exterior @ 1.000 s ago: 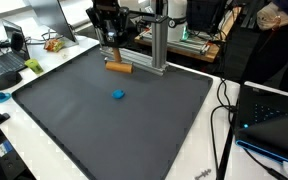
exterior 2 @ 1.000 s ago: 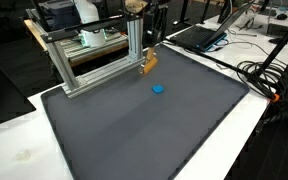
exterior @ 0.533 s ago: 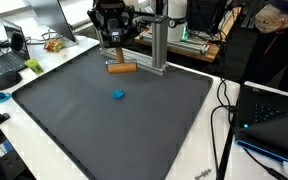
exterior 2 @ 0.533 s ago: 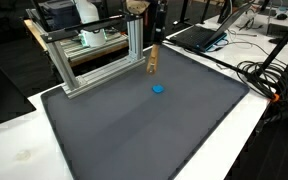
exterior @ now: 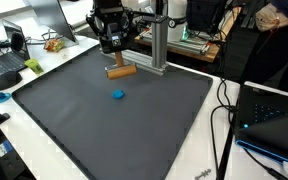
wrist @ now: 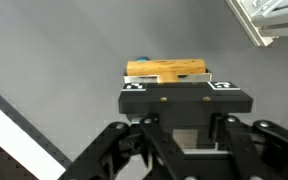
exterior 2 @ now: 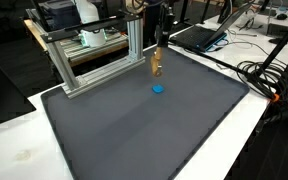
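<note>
Holding wooden roller (exterior: 121,71) in jaws beside metal frame (exterior: 159,40); wide mat (exterior: 134,120) ahead.

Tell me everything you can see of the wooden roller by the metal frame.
The wooden roller is light brown, unpainted wood by its look, a rounded cylinder with a short stem. The gripper is shut on it from above, near the back edge of the dark mat, close by the metal frame. Its underside is clear of the mat. A small blue thing lies apart from it.
</note>
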Tool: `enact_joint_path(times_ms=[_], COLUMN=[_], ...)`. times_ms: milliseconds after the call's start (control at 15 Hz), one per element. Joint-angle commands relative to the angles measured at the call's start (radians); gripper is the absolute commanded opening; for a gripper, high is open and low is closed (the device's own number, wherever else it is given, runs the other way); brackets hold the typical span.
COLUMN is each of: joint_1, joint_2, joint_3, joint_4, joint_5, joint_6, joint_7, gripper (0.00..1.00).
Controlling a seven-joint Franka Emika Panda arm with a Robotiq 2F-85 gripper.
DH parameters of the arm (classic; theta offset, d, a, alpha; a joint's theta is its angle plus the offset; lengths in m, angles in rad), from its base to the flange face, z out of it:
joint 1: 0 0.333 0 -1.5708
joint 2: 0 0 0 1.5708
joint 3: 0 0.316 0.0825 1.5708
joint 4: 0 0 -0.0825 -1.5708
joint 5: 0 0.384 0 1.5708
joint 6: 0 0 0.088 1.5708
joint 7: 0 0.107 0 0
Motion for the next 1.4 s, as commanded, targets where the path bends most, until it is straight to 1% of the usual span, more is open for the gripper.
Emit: enact_joint_path(times_ms=[0,133,200,667,1067,1333], joint_1=[-0.012,-0.019,-0.028,-0.058,-0.060,-0.057], joint_2=[-0.003,0.006,0.012,0.066,0.116,0.145], joint_3=[0.003,-0.002,0.000,0.009,0.011,0.011], joint_4=[-0.013,-0.024,-0.028,-0.041,-0.030,-0.026], joint_5=[0.003,-0.008,0.010,0.028,0.025,0.015], joint_6=[0.069,0.132,0.150,0.185,0.190,0.242], joint_7=[-0.059,-0.086,-0.120,-0.294,-0.357,-0.356], gripper=[0.22,0.22,0.22,0.22,0.22,0.22])
